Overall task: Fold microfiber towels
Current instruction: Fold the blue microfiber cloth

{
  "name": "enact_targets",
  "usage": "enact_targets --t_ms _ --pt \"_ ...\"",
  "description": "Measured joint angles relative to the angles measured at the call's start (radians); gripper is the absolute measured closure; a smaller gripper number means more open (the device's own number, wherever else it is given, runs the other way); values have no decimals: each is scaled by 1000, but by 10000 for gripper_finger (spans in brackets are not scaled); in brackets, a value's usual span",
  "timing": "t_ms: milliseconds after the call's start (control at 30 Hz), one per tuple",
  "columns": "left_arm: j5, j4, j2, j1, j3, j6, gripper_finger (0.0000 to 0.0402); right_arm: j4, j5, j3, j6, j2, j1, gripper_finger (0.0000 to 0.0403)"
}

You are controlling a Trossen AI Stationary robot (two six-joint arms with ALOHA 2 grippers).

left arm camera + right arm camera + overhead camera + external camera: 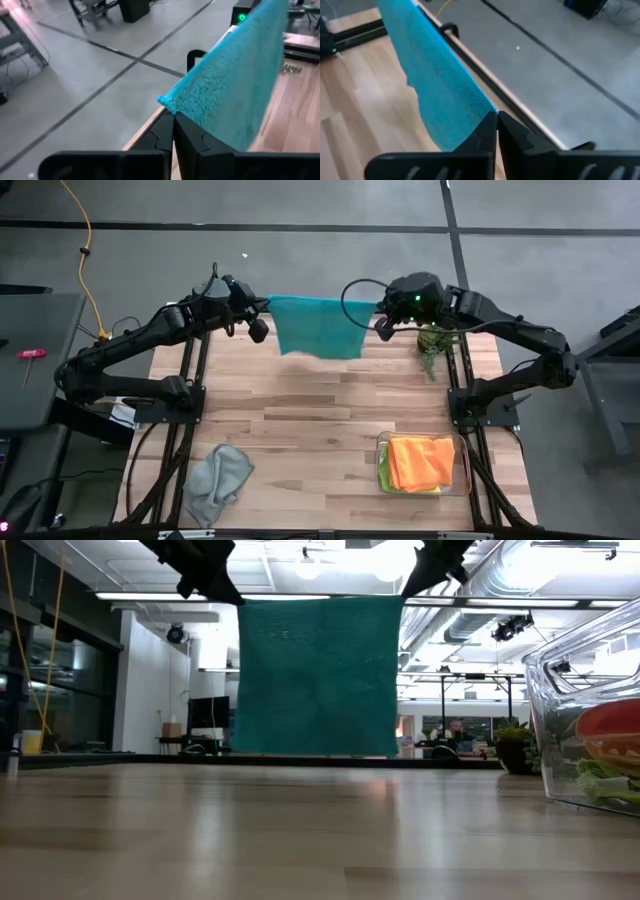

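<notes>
With the left hand [258, 329] pinching one top corner and the right hand [383, 328] the other, the teal towel [318, 326] hangs taut above the bench's [330, 430] far edge; lower both evenly so it lies flat.

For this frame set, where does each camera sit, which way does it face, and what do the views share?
High view: overhead, slanting down; both arms, teal towel stretched between left gripper and right gripper.
Low view: table height, level across wooden table; grippers enter from above.
Left wrist view: past own fingers pinching a towel corner.
Right wrist view: likewise, the other corner.
Shared: the teal towel, in all four.
</notes>
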Motion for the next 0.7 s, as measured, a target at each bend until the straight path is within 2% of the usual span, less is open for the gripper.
enact_targets --t_ms 133,300,533,700 --pt "44 2 0 25 0 62 401 -4 -2 33 -30 0 -24 403" --pt "80 -20 0 2 -16 34 401 -38 -27 9 20 0 14 403" --pt "89 -21 -1 -103 -133 -123 401 -86 -27 -145 157 2 137 403" --pt "91 -6 -1 -221 -267 -321 401 -60 -36 -268 302 3 231 403"
